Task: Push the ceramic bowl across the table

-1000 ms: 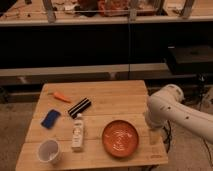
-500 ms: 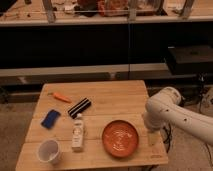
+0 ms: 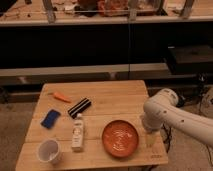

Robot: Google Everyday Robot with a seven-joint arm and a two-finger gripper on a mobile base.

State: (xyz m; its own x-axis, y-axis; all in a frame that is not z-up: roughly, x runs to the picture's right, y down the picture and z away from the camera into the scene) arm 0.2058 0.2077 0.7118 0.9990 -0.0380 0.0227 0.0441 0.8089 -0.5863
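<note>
Orange-red ceramic bowl (image 3: pixel 120 139) rests on the wooden tabletop (image 3: pixel 110 97), unmoved over the last second. Camera view: your gripper (image 3: pixel 149 136) hangs just beside the bowl, on its right as seen, and the arm (image 3: pixel 162 107) has eased down and closer to the bowl. Whether the gripper is wide or narrow cannot be told. Contact with the bowl is not confirmed. Judgement: the push is about to begin.

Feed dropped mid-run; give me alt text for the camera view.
An orange-red ceramic bowl sits front right on a small wooden table, the robot's gripper hanging just right of it. To the left lie a white bottle, a white cup, a blue object, a black bar and an orange item.
</note>
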